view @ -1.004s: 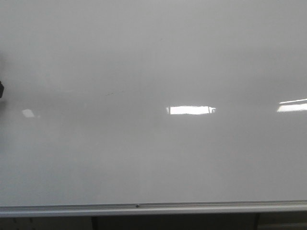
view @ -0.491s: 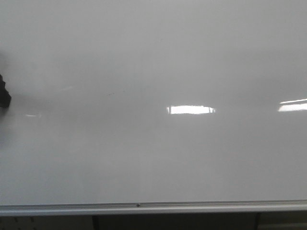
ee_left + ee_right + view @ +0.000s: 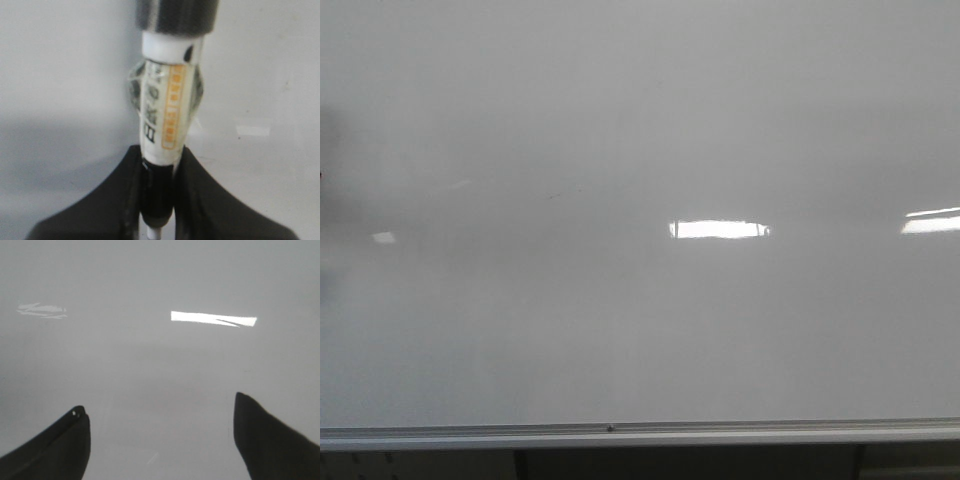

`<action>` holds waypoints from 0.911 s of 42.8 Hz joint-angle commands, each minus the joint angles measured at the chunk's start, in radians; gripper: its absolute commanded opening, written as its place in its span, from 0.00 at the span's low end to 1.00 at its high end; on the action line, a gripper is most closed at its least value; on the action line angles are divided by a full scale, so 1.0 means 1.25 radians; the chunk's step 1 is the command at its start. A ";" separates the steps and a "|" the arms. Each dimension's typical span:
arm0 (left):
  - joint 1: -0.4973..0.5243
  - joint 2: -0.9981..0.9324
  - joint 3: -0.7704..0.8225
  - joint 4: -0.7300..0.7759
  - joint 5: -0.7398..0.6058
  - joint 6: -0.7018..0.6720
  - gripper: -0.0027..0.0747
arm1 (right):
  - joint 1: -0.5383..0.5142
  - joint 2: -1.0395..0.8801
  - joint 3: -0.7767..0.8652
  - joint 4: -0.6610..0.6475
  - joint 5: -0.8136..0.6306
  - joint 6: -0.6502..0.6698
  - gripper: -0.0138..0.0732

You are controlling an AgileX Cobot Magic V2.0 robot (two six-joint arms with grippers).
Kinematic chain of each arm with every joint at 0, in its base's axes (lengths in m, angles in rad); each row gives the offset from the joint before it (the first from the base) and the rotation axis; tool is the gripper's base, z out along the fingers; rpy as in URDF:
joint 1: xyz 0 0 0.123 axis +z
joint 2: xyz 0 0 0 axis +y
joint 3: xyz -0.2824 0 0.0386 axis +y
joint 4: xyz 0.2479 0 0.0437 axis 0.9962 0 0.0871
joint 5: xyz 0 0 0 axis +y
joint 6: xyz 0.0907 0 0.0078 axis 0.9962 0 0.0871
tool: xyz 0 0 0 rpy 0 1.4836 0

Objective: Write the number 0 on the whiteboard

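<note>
Front view: filled almost wholly by the whiteboard (image 3: 640,150), glossy grey-white, long axis running left to right, silver rail (image 3: 640,434) along the lower edge. No drawn loop visible anywhere on it, only bright rectangular reflections (image 3: 718,229). Neither arm visible here.

Left wrist view: left gripper (image 3: 158,175) clamped tight on a marker (image 3: 167,110), white barrel with an orange label, long axis in line with the fingers (image 3: 115,200), dark cap end pointing away from them toward the camera; tip out of sight.

Right wrist view: right gripper (image 3: 160,435) spread wide, holding nothing, dark fingers well apart over bare board.
</note>
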 commanded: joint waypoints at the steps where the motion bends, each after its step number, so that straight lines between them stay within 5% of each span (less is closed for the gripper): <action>1: -0.029 -0.044 -0.021 0.006 0.013 -0.002 0.01 | 0.002 0.011 -0.028 0.001 -0.060 -0.003 0.86; 15: -0.262 -0.143 -0.117 -0.013 0.409 0.063 0.01 | 0.002 0.093 -0.092 0.011 0.057 -0.003 0.86; 19: -0.330 -0.148 -0.159 -0.128 0.513 0.189 0.01 | 0.002 0.134 -0.120 0.033 0.101 -0.003 0.86; 25: -0.415 -0.148 -0.227 -0.486 0.710 0.522 0.01 | 0.008 0.205 -0.177 0.097 0.195 -0.012 0.86; 39: -0.479 -0.148 -0.287 -0.675 1.012 0.779 0.01 | 0.077 0.373 -0.334 0.419 0.471 -0.279 0.86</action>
